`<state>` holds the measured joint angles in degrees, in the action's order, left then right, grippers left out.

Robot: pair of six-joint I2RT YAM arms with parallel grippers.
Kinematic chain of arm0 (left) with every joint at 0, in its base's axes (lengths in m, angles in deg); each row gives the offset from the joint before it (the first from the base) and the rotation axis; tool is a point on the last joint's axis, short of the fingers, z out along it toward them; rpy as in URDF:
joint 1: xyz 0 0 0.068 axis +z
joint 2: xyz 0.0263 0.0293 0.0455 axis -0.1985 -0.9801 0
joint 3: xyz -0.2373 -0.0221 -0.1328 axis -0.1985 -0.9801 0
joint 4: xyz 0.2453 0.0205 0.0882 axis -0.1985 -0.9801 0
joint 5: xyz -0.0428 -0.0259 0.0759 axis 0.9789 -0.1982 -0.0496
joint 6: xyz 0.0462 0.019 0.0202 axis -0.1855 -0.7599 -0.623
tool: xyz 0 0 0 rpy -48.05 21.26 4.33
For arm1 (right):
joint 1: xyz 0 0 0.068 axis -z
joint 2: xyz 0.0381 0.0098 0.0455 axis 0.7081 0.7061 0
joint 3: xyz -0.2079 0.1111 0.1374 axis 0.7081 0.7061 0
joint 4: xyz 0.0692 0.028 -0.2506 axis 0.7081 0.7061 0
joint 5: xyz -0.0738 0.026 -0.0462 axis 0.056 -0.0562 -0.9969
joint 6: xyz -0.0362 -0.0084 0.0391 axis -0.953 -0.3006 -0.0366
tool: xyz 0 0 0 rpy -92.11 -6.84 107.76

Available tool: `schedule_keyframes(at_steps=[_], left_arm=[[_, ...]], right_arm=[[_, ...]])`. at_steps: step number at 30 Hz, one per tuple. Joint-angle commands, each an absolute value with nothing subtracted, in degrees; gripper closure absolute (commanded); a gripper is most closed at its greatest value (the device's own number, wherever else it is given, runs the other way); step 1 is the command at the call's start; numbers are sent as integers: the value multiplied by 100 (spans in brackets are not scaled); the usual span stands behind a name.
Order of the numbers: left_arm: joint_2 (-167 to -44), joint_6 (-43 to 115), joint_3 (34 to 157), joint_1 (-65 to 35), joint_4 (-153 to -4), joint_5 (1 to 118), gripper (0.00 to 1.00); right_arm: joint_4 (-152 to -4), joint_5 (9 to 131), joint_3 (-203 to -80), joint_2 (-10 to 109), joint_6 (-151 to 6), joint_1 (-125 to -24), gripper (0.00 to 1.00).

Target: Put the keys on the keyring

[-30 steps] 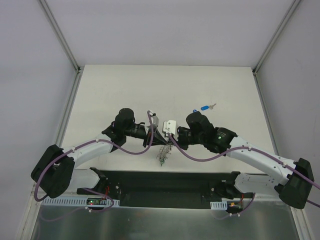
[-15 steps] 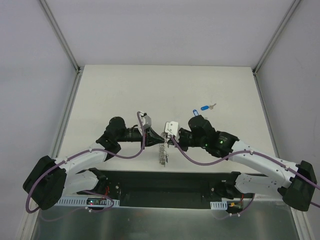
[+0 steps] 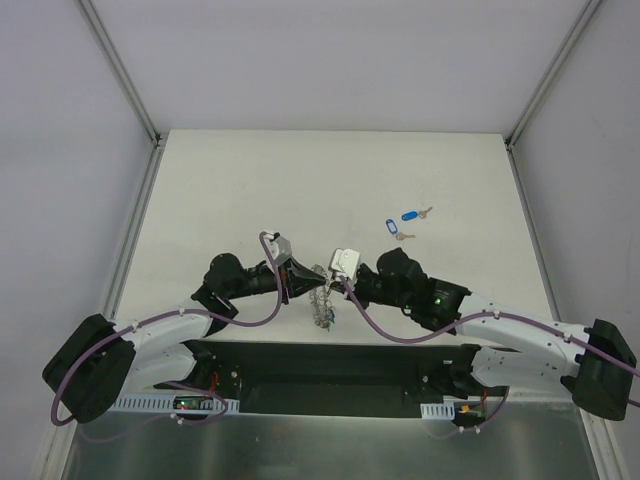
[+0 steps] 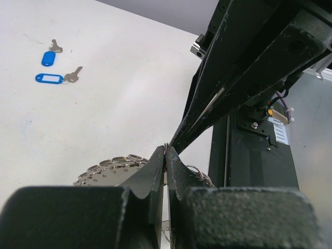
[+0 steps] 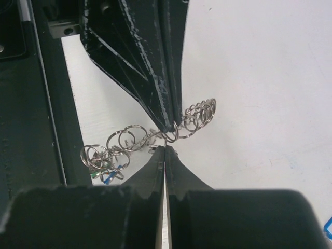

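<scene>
Grey wire-wreathed keyring (image 3: 322,298), held upright near the table's 6 o'clock edge. The left gripper (image 4: 166,155) and right gripper (image 5: 165,155) meet tip to tip, jaws pressed together on its small rings, likely to steady it for threading. The blue-tagged keys (image 3: 404,215) lie loose at 1 o'clock. White table (image 3: 250,180), pale walls (image 3: 300,60).

A lab enclosure: white table (image 3: 250,180), grey walls (image 3: 330,60), metal frame posts (image 3: 120,70).

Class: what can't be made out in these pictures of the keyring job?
- Top view: whether the shut left gripper and right gripper pinch the keyring; too small.
- Left wrist: most of the keyring, behind its own fingers.
- Right wrist: the loose keys, past the frame edge.
</scene>
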<state>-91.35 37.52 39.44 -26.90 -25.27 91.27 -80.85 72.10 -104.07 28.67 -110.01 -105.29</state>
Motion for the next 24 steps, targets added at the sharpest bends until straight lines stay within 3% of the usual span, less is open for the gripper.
schedule_keyframes(at_steps=[1, 3, 7, 9, 14, 24], left_arm=[[-9094, 3944, 3835, -2731, -970, 8639, 100], [-9111, 3962, 3730, -2757, -856, 8552, 100], [-9234, 4006, 3642, -2775, -557, 8525, 100], [-9287, 4032, 3607, -2784, -486, 8533, 100], [-9287, 4015, 3589, -2819, -424, 8595, 100], [-9314, 3953, 3694, -2837, -608, 8885, 100]], right_arm=[[-8542, 6595, -10069, 2437, -10496, -10582, 95], [-8516, 6481, -10025, 2261, -10417, -10582, 93], [-8481, 6559, -9963, 2059, -10224, -10582, 70], [-8481, 6568, -9919, 1980, -10206, -10582, 64], [-8472, 6489, -9963, 1962, -10310, -10582, 57], [-8358, 6506, -10314, 2269, -10574, -10441, 54]])
